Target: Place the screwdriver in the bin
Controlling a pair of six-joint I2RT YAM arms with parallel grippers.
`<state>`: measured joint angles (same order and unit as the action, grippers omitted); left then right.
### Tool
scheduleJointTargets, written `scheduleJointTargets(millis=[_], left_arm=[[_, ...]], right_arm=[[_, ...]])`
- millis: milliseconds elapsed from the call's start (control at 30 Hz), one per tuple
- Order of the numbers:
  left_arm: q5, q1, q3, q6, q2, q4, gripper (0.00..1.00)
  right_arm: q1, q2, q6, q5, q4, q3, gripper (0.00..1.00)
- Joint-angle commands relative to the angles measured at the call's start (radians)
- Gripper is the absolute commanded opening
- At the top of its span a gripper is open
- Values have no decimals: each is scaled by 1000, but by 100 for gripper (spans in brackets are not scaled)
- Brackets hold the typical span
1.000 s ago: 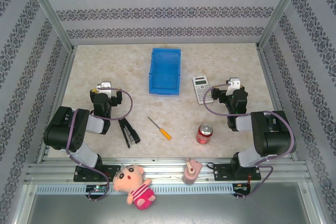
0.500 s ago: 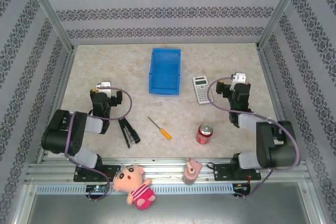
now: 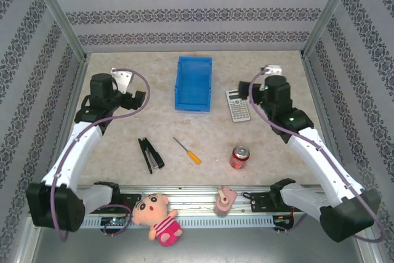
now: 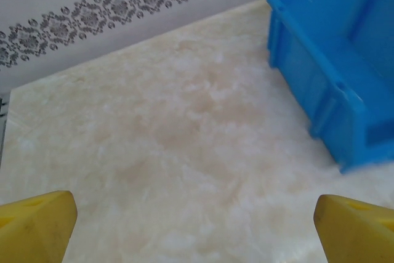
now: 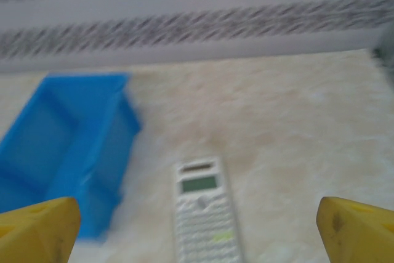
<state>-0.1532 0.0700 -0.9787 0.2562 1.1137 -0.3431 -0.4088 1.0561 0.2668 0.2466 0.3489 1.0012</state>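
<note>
You have nothing done yet: the screwdriver (image 3: pixel 186 150) lies well short of the bin (image 3: pixel 192 84), with your left claw (image 4: pixel 197 225) and right claw (image 5: pixel 197 225) both wide and empty.

Lab rig, aluminium frame (image 3: pixel 60 23), patterned walls (image 3: pixel 197 12)

The screwdriver (image 3: pixel 187 150) is small and slim, with a thin silver shaft and a short orange-yellow handle; it lies flat on the marbled tabletop (image 3: pixel 209 129), set diagonally, tip pointing far-left, handle near-right; well beyond it stands the bin (image 3: pixel 179 84), bright blue, rectangular, low-walled, upright and open-topped, its near end wall lower than the others.
</note>
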Motion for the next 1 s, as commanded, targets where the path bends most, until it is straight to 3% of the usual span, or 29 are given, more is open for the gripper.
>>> scheduleJointTargets(millis=[0,167,367,567,667,967], left_arm=[[-2,-3,-80,65,-66,-391,99],[-4,-3,-132,65,-129,-526,99],[-16,-3,-110,10,-155,-542,99],[-44,-3,-85,-5,-157,-553,99],[-62,-3,-99,-15,-157,-564,99],[-130,-3,-141,-21,-161,-582,99]], right_arm=[[-165,51,5,-7,269,70,98],[-390,143,24,-96,354,89,93],[-571,312,62,-167,333,79,83],[-635,506,113,-161,294,102,76],[-650,595,108,-194,291,118,68],[-675,715,135,-223,252,120,62]])
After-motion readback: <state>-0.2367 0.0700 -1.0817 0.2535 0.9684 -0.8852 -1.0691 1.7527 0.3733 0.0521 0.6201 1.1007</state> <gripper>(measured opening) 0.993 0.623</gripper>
